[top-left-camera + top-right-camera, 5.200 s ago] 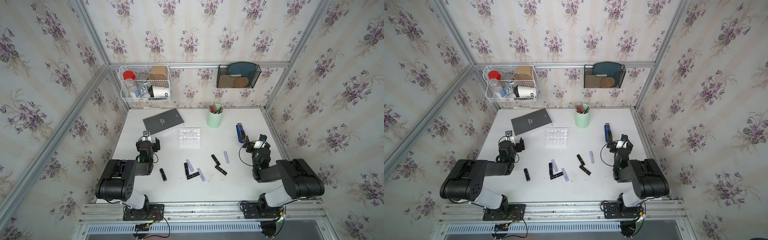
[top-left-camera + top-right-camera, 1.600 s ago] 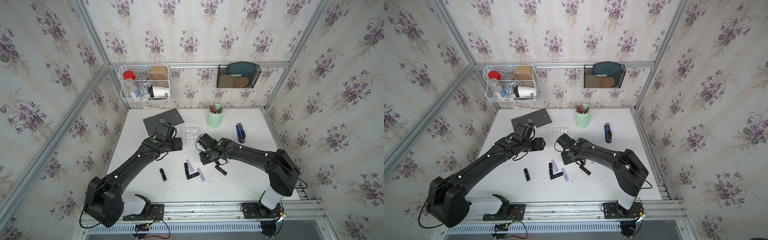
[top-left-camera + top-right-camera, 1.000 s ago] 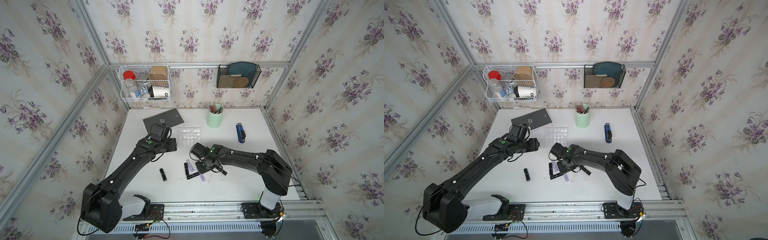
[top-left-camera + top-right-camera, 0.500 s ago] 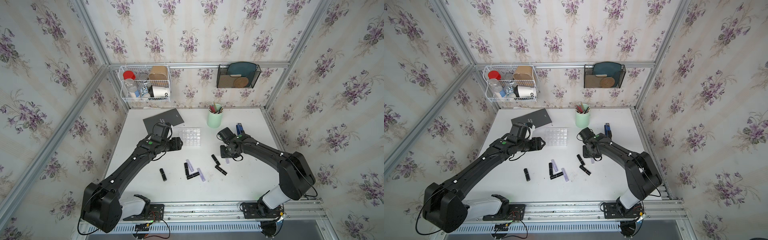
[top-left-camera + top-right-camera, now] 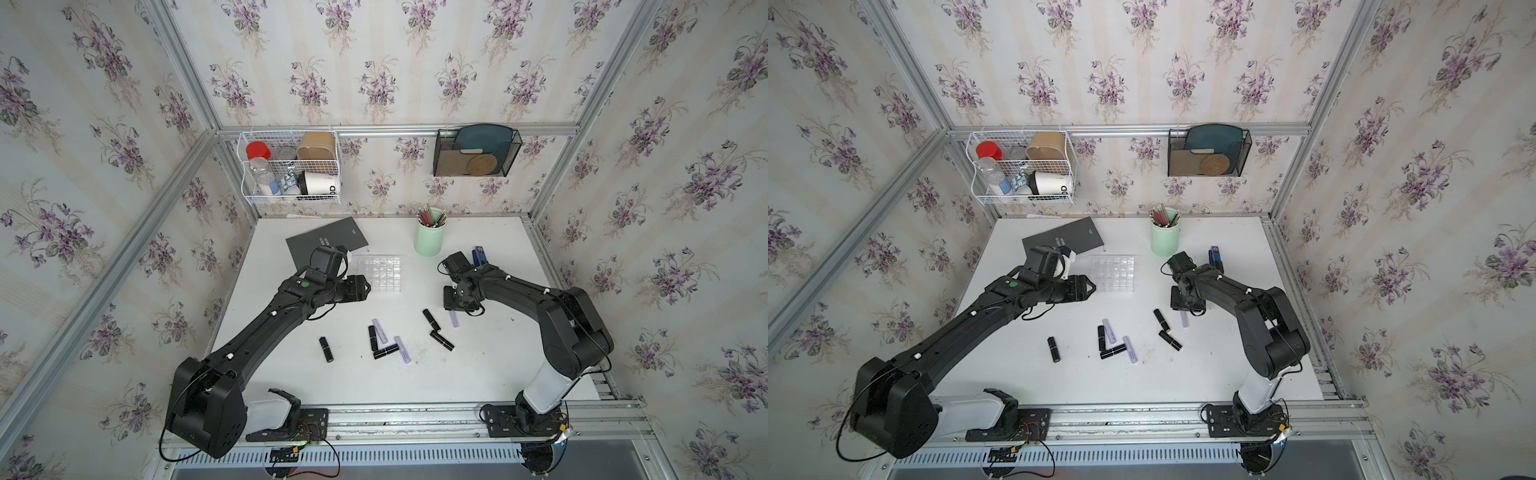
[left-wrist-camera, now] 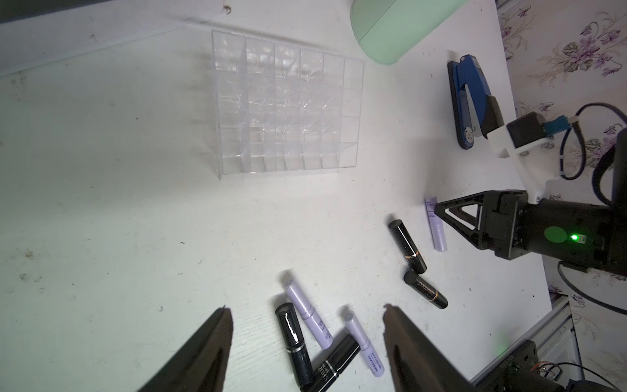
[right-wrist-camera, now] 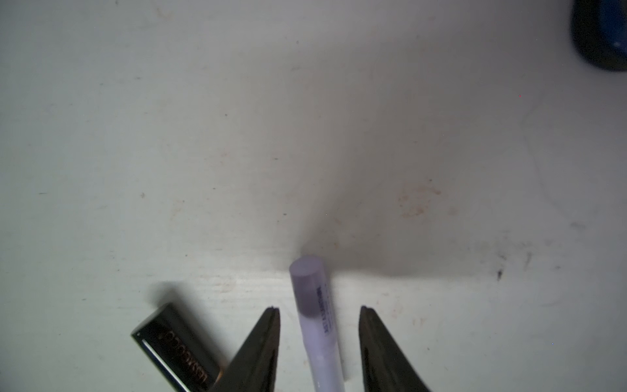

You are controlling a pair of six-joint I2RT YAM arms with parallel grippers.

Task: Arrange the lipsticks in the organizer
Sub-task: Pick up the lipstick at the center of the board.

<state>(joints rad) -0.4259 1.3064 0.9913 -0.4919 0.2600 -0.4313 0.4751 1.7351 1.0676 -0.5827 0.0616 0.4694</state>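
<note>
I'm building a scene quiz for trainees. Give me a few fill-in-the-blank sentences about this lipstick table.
1. The organizer's cells are all ___.
2. The lipstick between the right gripper's open jaws is coloured ___.
3. Black lipsticks on the table number ___.
Missing: empty; lilac; five.

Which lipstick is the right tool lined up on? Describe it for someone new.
Find the blue stapler near the mint-green cup, then come toward the right arm's base to the right tool. The lilac lipstick lies between its open fingers, beside a black tube; the other two lilac ones sit in the middle cluster.
</note>
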